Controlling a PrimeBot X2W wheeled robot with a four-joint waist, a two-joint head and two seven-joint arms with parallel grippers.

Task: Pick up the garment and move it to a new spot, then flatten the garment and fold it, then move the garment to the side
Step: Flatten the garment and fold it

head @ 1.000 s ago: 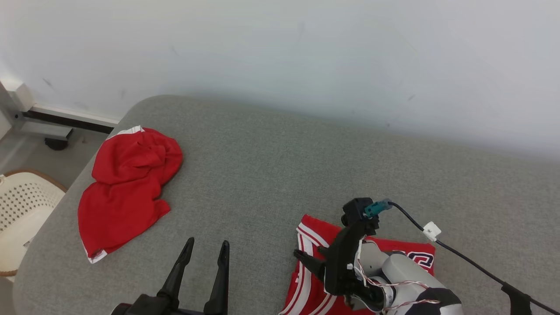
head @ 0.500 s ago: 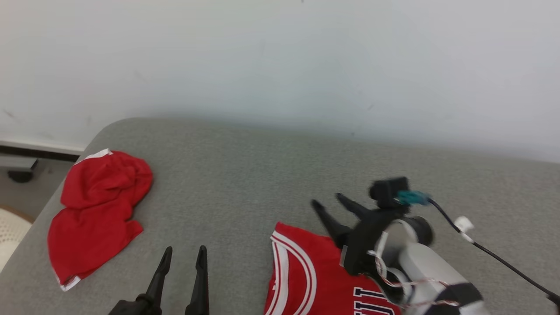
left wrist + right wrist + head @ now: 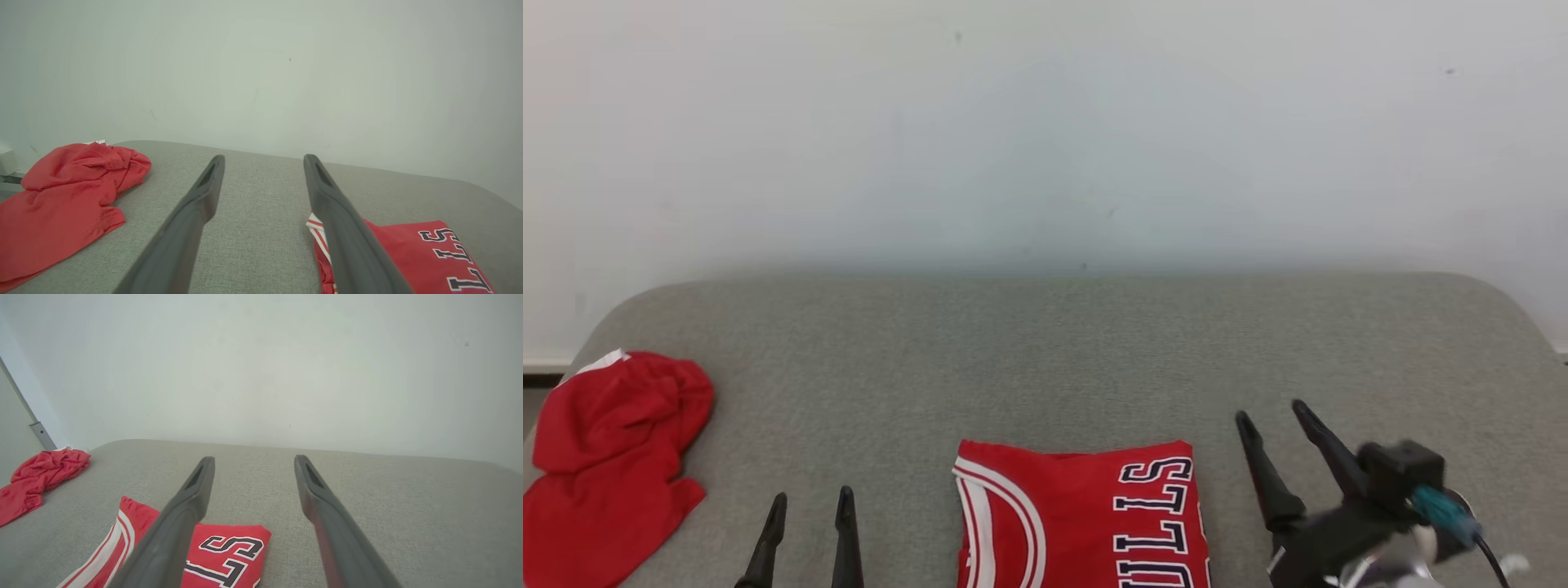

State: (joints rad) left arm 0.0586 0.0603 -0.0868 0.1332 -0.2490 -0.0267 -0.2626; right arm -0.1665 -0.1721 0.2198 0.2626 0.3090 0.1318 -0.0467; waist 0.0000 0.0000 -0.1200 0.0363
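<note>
Closest to the camera in the head view, the left gripper (image 3: 812, 496) pokes up at the lower left with its 2 dark fingers spread apart and nothing between them. The left wrist view shows the same thing (image 3: 264, 158): a clear gap and just grey fabric behind it. The right gripper (image 3: 1270, 411) is at the lower right, tilted a bit to the left, also spread wide and empty (image 3: 254, 458).

Between the 2 grippers sits the folded jersey (image 3: 1078, 514), red with white stripes along its left edge and dark outlined letters on its right side. It lies flat on the grey fabric worktop (image 3: 1054, 351), right at the near edge of the head view. Neither gripper touches it. From the wrist views it lies just under and past the inner finger of each gripper (image 3: 408, 253) (image 3: 253, 539).

Off to the left, well apart from the jersey, there's a crumpled red garment (image 3: 613, 457) with a bit of white trim, bunched near the worktop's left corner (image 3: 61, 196) (image 3: 41, 473).

Past all that it's bare grey fabric up to the rounded far edge, then a plain pale wall (image 3: 1045, 147).
</note>
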